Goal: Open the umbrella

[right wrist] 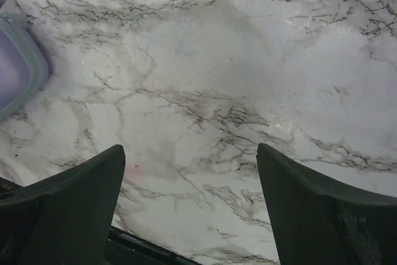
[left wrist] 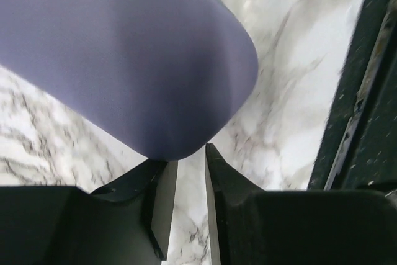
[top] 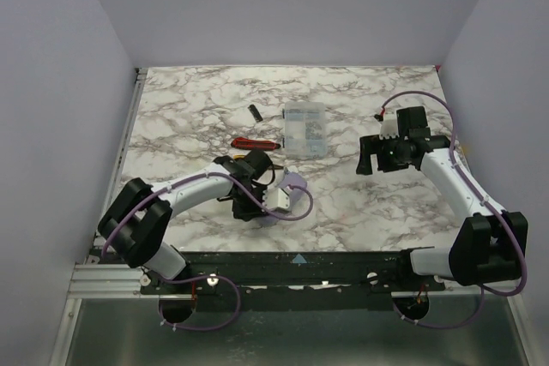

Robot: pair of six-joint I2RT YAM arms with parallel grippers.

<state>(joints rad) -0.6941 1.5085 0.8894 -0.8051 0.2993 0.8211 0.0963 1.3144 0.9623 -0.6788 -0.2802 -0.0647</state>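
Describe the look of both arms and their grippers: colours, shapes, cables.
Both arms share one build: the left arm and right arm have white link shells between bulky black joint housings. A thin purple cable loops along each. The left gripper and right gripper carry matte black, wedge-shaped fingers.

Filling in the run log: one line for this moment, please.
left gripper: narrowly open at umbrella edge | right gripper: open above table | umbrella: not open
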